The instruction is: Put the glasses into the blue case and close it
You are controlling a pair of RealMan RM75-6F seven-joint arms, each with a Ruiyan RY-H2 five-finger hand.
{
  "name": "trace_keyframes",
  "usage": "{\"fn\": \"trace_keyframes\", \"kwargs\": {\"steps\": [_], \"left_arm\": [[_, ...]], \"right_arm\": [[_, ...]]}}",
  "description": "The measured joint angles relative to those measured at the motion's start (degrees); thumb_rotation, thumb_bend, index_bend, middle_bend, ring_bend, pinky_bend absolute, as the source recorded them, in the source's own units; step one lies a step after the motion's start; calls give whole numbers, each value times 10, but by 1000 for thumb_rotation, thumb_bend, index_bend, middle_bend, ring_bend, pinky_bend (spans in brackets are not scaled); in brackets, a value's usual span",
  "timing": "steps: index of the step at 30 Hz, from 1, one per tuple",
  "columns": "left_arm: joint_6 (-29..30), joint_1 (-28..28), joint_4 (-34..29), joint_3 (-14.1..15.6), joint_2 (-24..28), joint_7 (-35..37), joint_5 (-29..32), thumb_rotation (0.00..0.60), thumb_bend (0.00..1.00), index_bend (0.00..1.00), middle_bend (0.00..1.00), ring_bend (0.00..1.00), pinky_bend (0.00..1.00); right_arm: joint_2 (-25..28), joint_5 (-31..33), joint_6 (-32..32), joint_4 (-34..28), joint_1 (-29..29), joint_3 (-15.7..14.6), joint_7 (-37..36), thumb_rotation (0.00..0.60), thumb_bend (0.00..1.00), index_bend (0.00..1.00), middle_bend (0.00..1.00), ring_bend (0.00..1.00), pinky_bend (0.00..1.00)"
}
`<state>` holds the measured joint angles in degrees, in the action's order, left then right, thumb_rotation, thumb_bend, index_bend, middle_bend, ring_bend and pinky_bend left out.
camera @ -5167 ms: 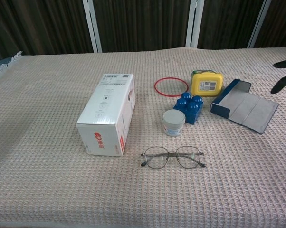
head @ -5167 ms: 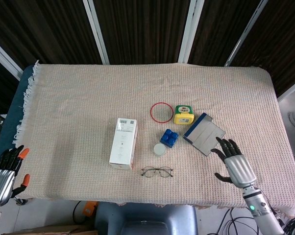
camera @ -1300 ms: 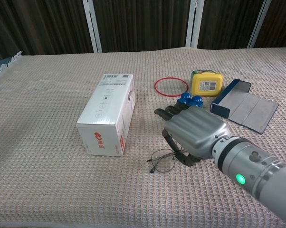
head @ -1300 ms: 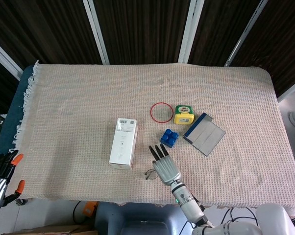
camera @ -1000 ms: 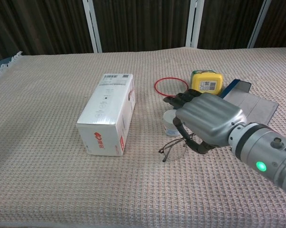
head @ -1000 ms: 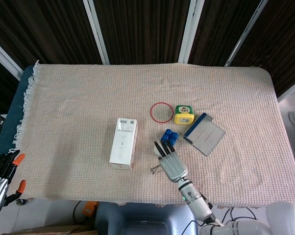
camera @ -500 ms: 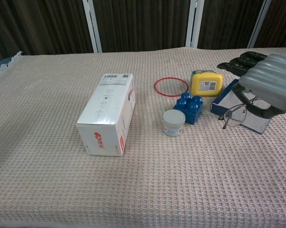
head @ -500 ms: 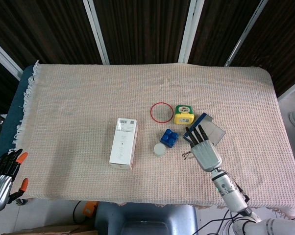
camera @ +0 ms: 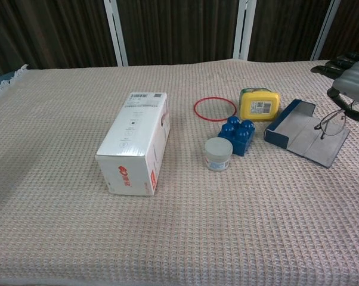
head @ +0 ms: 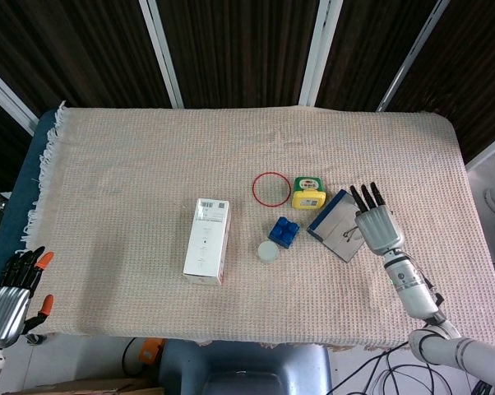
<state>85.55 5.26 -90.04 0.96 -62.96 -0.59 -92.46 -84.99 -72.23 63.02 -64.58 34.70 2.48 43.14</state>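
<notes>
Head view
Writing: the white box point(head: 206, 241) carries a barcode label at its far end; the print is too small to read. The yellow container point(head: 307, 192) has a white label on its lid, also unreadable.
Surroundings: a red ring point(head: 270, 188) lies just left of the yellow container; a blue brick point(head: 284, 231) and a small white jar point(head: 268, 252) sit in front of them, between the white box and the blue case point(head: 338, 223). All rest on the beige woven cloth point(head: 149, 164).
Right hand: the right hand point(head: 377, 228) is over the right edge of the open case, back up, fingers stretched away from the robot. The glasses point(head: 349, 238) show as a thin wire shape at its left side over the grey flap; the hold itself is hidden here.
Left hand: the left hand point(head: 7, 300) hangs off the near left corner of the table, holding nothing, fingers apart.

Chest view
Writing: the white box point(camera: 138, 142) shows a barcode on top and a red logo on its near end, not legible. The yellow container point(camera: 260, 103) shows a barcode sticker.
Right hand: only part of the right hand point(camera: 350, 77) enters at the right edge, above the table.
Glasses: the glasses point(camera: 330, 122) hang from the underside of the hand, held there, tilted, one lens just above the grey flap of the blue case point(camera: 303, 132). I cannot tell whether they touch it.
In the way: the blue brick point(camera: 237, 133) and white jar point(camera: 218, 153) stand left of the case, apart from it.
</notes>
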Motion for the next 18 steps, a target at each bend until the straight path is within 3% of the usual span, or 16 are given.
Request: {"fn": "trace_keyframes", "kwargs": {"steps": [8, 18], "left_arm": [[-10, 4, -1, -3, -1, -2, 11, 600, 449, 0, 0, 0, 37], [-9, 4, -2, -2, 0, -2, 10, 600, 449, 0, 0, 0, 37]], "right_arm": [[-67, -16, -47, 113, 31, 8, -23, 600, 628, 734, 105, 0, 0], [-98, -37, -57, 140, 46, 12, -30, 600, 628, 715, 105, 0, 0]]}}
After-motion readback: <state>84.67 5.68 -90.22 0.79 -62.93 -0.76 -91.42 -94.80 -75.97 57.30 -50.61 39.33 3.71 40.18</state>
